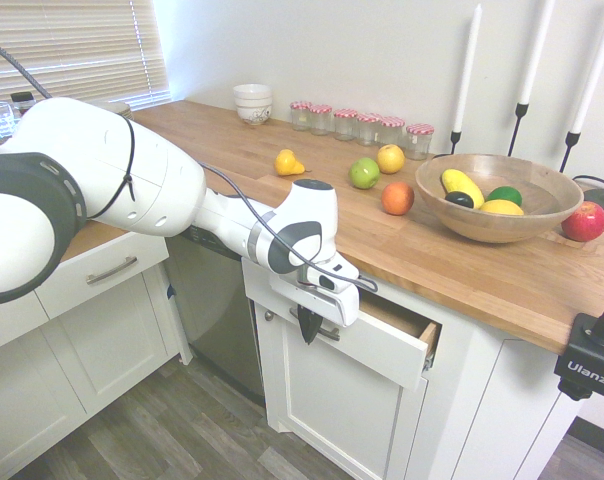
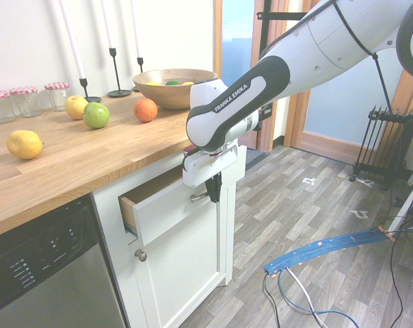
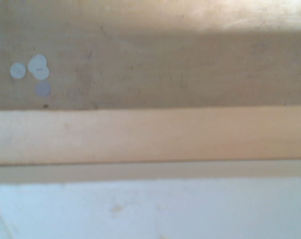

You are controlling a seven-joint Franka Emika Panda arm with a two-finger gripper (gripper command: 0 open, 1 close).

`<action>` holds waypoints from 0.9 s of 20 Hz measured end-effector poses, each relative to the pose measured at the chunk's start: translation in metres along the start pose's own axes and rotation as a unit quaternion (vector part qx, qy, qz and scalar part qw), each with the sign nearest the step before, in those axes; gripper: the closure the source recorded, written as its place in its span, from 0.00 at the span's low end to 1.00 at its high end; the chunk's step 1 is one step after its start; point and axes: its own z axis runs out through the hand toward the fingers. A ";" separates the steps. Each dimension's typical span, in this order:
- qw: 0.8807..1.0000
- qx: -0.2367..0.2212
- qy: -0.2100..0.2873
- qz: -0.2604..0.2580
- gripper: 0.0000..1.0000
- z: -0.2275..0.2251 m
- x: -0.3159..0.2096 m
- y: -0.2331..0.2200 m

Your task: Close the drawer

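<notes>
The wide white-fronted plywood drawer (image 2: 171, 212) stands partly open beneath the wooden counter (image 1: 432, 262). The black two-finger gripper (image 1: 309, 325) is clenched at its silver bar handle (image 2: 200, 197). "FRANKA EMIKA" marks the white arm (image 2: 244, 99); "Ulanzi" marks a black clamp (image 1: 590, 365).

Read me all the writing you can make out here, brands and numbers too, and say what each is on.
"FRANKA EMIKA", on the robot arm.
"Ulanzi", on the black clamp at the countertop's edge.
Too small to read: the panel markings on the dishwasher and the print on the round stickers inside the drawer.
</notes>
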 end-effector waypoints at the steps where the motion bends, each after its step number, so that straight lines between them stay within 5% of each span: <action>1: 1.000 0.000 0.000 0.000 1.00 0.000 0.002 -0.002; 13: 1.000 -0.015 -0.007 -0.001 1.00 0.000 0.012 -0.008; 14: 1.000 -0.015 -0.008 -0.001 0.00 0.000 0.012 -0.008; 18: 1.000 -0.016 -0.008 -0.001 0.00 0.000 0.012 -0.008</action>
